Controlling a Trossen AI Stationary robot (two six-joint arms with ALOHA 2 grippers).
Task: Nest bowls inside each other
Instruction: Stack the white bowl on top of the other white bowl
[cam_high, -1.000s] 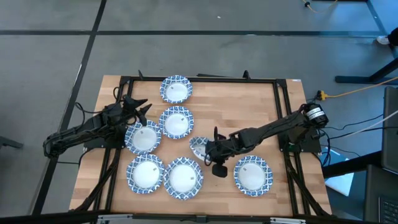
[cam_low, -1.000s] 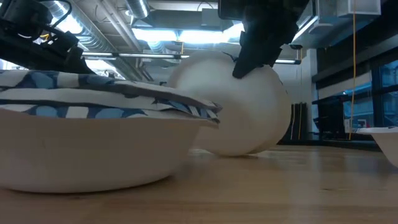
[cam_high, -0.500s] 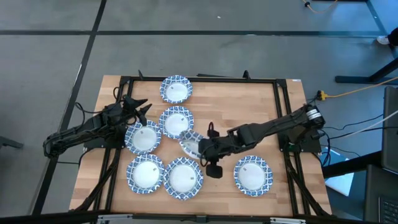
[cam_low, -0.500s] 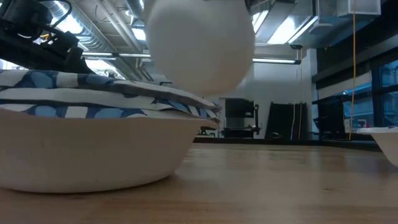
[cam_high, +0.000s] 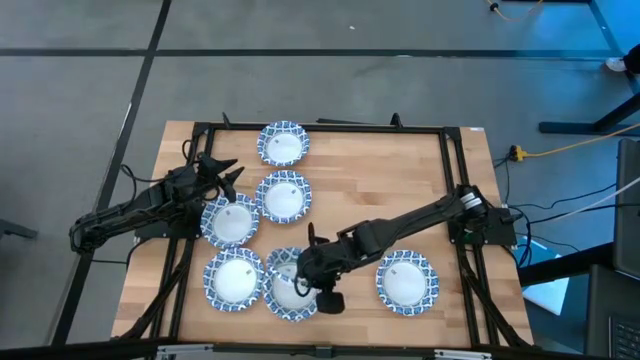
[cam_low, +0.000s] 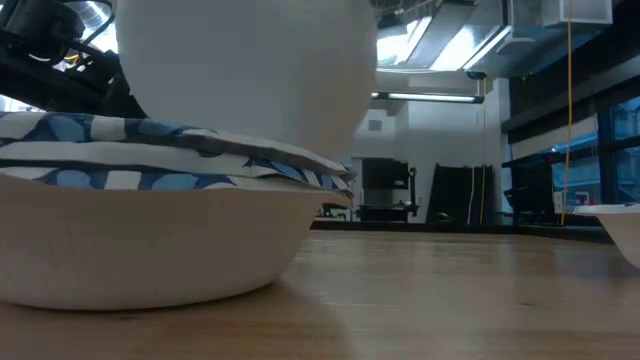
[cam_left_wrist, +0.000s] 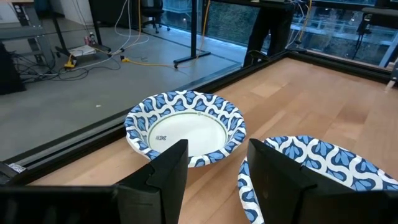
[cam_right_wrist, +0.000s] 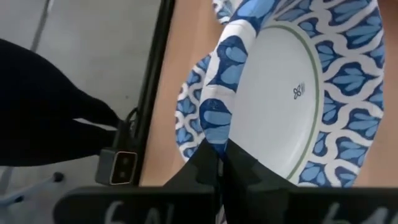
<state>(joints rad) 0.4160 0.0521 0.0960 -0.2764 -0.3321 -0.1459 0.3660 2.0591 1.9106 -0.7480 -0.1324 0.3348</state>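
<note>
Several blue-and-white patterned bowls sit on the wooden table in the high view: far (cam_high: 283, 143), middle (cam_high: 283, 195), left (cam_high: 230, 220), near-left (cam_high: 234, 280), near-middle (cam_high: 290, 298) and near-right (cam_high: 407, 281). My right gripper (cam_high: 308, 272) is shut on another bowl (cam_right_wrist: 280, 106) and holds it tilted over the near-middle bowl (cam_low: 150, 230). Its white underside (cam_low: 250, 70) fills the upper middle of the low view. My left gripper (cam_high: 226, 176) waits open at the table's left side, above the left bowl's far edge; its wrist view shows the fingers (cam_left_wrist: 214, 168) apart. My right gripper pinches the bowl's patterned rim (cam_right_wrist: 212, 134) between its two fingers, one on the inside and one on the outside. The bowl is tilted, its hollow facing the wrist camera. It hangs over the near-middle bowl; whether the two touch, I cannot tell.
The near-middle bowl shows two rims, one inside the other (cam_low: 200, 165), in the low view. Bare wood (cam_high: 400, 190) lies on the table's right and far-right. A black frame (cam_high: 452, 160) runs around the table top.
My right gripper has carried its bowl from the table's middle toward the left and near edge. One second ago the bowl stood low by the table top; it then rose clear, and now it hangs over the near-middle bowl.
</note>
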